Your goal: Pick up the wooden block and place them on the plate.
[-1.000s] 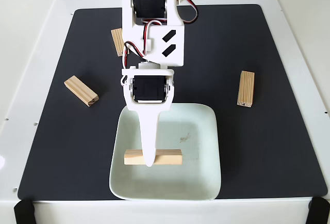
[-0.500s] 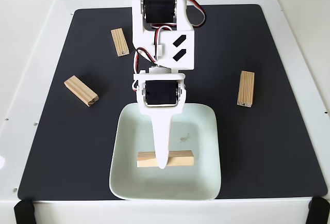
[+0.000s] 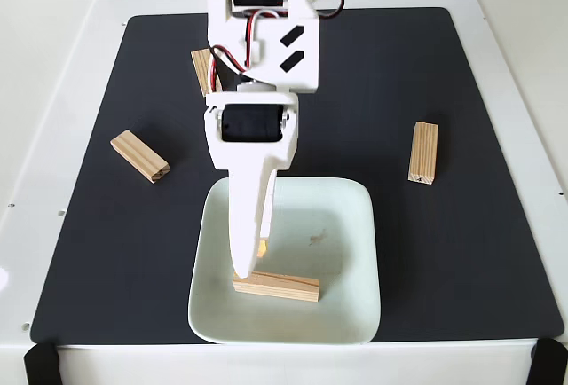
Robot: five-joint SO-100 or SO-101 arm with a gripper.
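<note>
Setting a block [image 3: 276, 286] down on the plate [image 3: 351, 225].

I read this as the release step: the block lies in the plate's near half, its left end right at my gripper [image 3: 244, 265] tip. The jaws no longer grip it. Next I'd lift clear, then go for a block [image 3: 140, 156] up-left of the gripper.

In the fixed view the gripper [image 3: 244, 265] reached down over the plate [image 3: 346, 225], which sat at the mat's [image 3: 373, 66] near edge. Its tip met the left end of a wooden block [image 3: 282, 286] lying in the plate's near half. Three more blocks lay on the mat: near the left edge [image 3: 139, 156], near the right edge [image 3: 423, 153], and toward the far left, partly behind the arm [image 3: 201, 70].
</note>
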